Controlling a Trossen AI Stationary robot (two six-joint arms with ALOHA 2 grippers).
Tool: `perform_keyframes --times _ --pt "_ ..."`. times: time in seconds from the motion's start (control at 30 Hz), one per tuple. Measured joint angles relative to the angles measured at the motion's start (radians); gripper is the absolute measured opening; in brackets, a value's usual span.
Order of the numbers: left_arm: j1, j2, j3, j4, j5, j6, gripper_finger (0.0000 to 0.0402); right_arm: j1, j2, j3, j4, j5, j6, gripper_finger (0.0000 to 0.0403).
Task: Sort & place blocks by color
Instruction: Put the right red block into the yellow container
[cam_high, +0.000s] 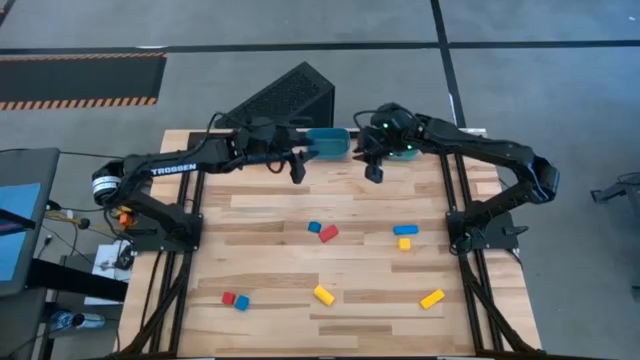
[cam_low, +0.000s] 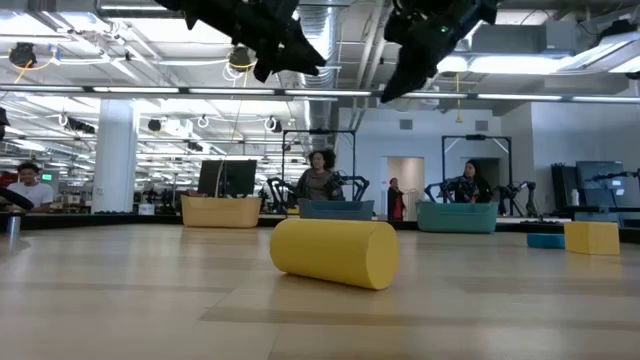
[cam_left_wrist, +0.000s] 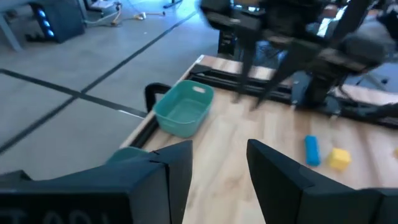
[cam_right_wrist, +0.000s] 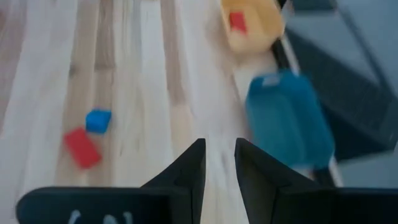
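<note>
Several small blocks lie flat on the wooden table: a blue block (cam_high: 314, 227) touching a red block (cam_high: 328, 233) mid-table, a blue bar (cam_high: 405, 230) beside a yellow block (cam_high: 404, 243), and a red block (cam_high: 228, 298), a blue block (cam_high: 241, 302) and two yellow blocks (cam_high: 323, 294) (cam_high: 432, 298) near the near edge. One red block (cam_right_wrist: 237, 20) lies inside the orange bin (cam_right_wrist: 268, 32). My left gripper (cam_high: 297, 170) and right gripper (cam_high: 373, 170) hang high over the far middle of the table. Both are open and empty. The right's fingers stand closer together (cam_right_wrist: 219, 162) than the left's (cam_left_wrist: 219, 168).
Three bins stand along the far edge: the orange bin under my left arm, a blue-teal bin (cam_high: 328, 143) in the middle, and a green-teal bin (cam_left_wrist: 183, 109) under my right arm. A black box (cam_high: 285, 98) stands behind the table. People are in the room beyond.
</note>
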Motion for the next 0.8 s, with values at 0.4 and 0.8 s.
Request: perform_keyframes --times 0.4,0.8 --pt "0.041 -0.011 -0.079 0.095 0.090 0.095 0.0141 0.156 0.036 -0.061 0.031 -0.208 0.120 0.0143" --pt "0.090 -0.125 -0.120 -0.088 0.309 0.148 0.0141 0.378 0.365 -0.069 0.126 -0.156 0.078 0.0216"
